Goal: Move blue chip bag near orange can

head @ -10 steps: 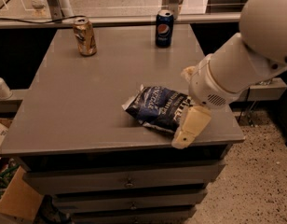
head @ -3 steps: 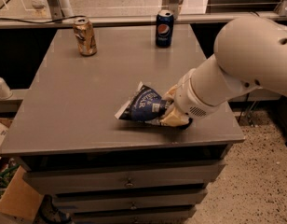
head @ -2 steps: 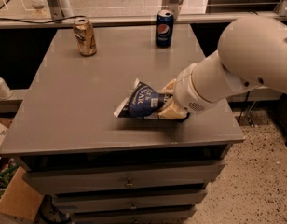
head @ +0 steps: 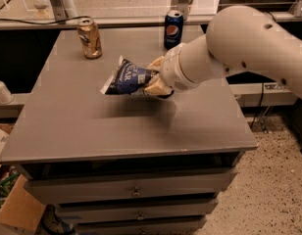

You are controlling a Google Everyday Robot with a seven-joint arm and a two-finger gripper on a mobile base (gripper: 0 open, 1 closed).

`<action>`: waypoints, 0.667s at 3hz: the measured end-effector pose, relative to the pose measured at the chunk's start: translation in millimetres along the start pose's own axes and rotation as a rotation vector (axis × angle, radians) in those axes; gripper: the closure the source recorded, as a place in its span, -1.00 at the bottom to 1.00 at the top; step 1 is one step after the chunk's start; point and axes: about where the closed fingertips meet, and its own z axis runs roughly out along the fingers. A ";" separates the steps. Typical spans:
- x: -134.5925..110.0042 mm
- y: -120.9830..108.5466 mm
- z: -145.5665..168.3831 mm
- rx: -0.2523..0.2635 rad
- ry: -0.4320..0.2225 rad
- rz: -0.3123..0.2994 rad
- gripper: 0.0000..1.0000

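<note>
Above grey cabinet top (head: 92,131) | gripper (head: 152,76) clasps blue chip bag (head: 124,77) | speckled floor (head: 278,180) right

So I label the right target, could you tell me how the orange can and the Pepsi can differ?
The orange can is golden-tan and looks dented; the Pepsi can is dark blue and smooth. The orange can stands back left on the table, the Pepsi can back right, close behind the arm. Both are upright with silver tops. The gripper, in front of them, holds the blue chip bag off the table.
</note>
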 end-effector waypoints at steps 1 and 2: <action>-16.7 -23.4 35.2 0.025 -0.040 -0.024 1.00; -29.0 -47.2 62.7 0.046 -0.051 -0.056 1.00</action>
